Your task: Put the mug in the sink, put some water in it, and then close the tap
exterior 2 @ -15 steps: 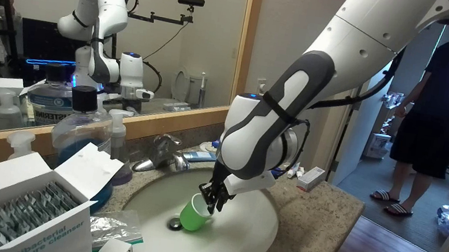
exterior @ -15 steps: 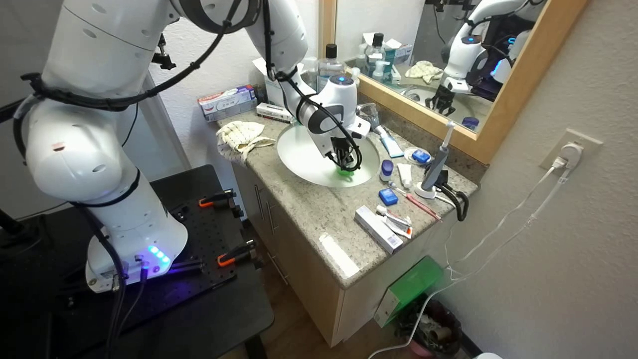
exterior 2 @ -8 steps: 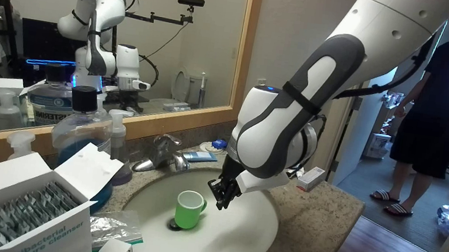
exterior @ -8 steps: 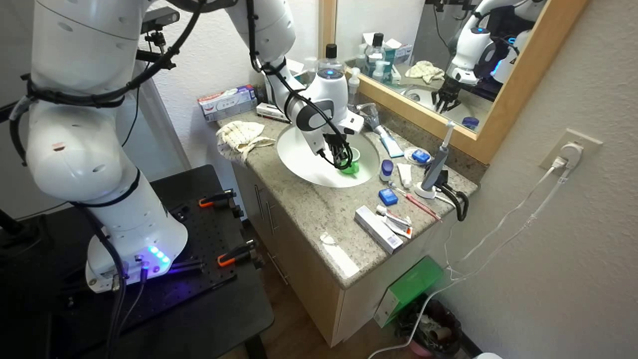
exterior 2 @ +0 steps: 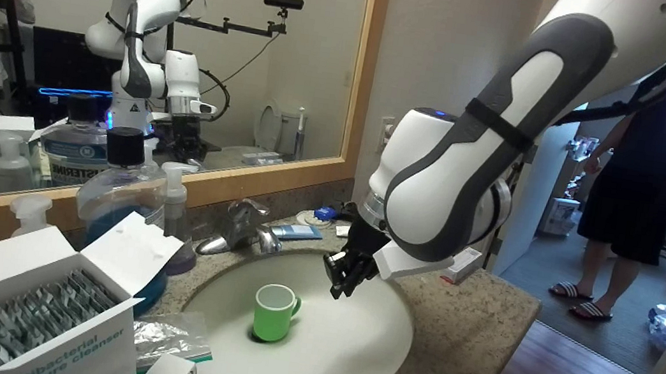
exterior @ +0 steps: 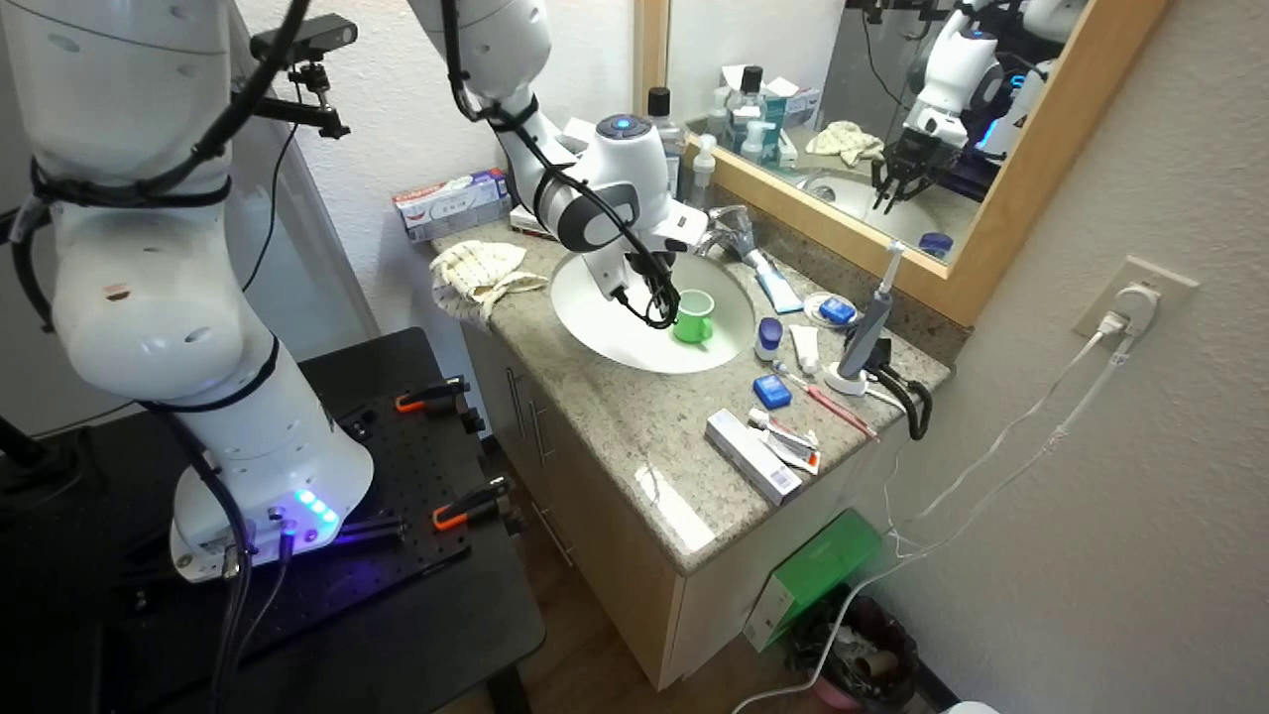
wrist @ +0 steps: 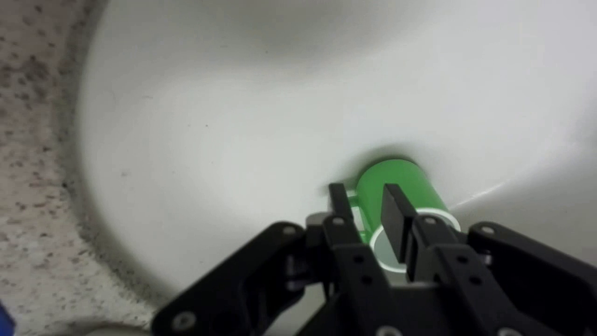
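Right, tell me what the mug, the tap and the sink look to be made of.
Mug: plastic or glazed ceramic, I can't tell which; smooth, even green with a white rim.
Tap: likely chromed metal, judging by its bright, mirror-like highlights.
Sink: probably glazed ceramic, being smooth and white, though a moulded composite could look alike.

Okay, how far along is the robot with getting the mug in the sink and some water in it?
Looks done: the green mug stands mouth up in the sink. In hand: nothing; the jaws are parted and apart from the mug. Left, it seems: running the tap, filling the mug, then closing the tap. No stream shows there; whether the mug holds any water, I can't tell.
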